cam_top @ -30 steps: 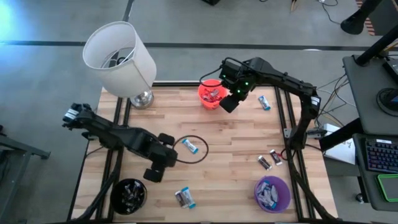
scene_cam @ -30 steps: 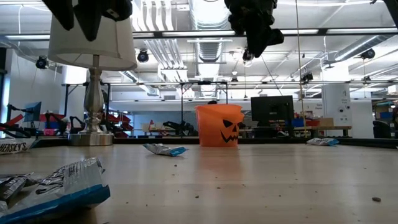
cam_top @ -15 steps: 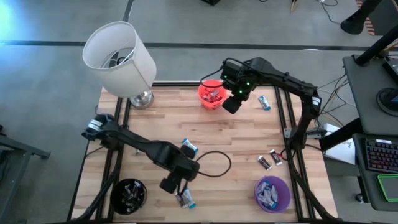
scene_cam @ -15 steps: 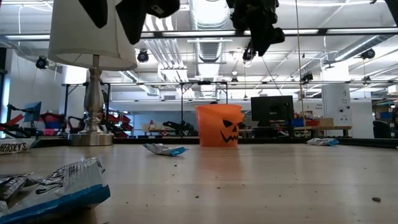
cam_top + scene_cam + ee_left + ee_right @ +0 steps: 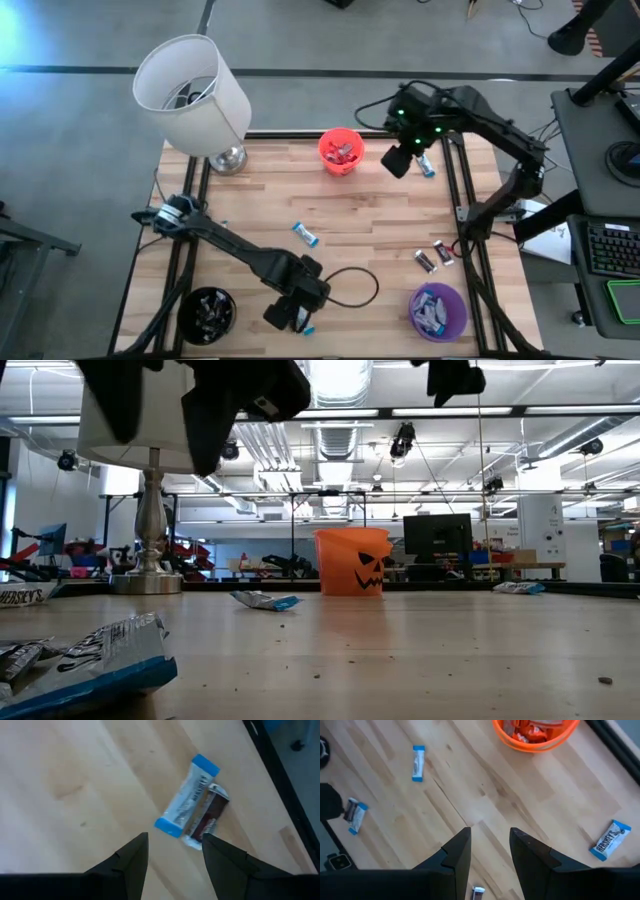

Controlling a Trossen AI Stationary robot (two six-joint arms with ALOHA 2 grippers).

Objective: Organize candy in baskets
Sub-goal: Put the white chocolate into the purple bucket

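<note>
Swinging my left gripper [image 5: 172,855], jaws now part-open, over the blue candy [image 5: 186,803] beside a brown candy [image 5: 207,816]; right gripper [image 5: 490,847], part-open and empty, has left the orange bucket [image 5: 536,735].

The surface [image 5: 380,215] is pale, matt wood planking; candy [image 5: 186,803] wrappers look glossy; the orange basket [image 5: 352,561] is smooth plastic; the lamp base [image 5: 148,520] is shiny metal.

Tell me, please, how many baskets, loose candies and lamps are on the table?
Baskets: 3 (orange basket, black basket, purple basket)
Loose candies: 7
Lamp: 1
Total: 11
</note>
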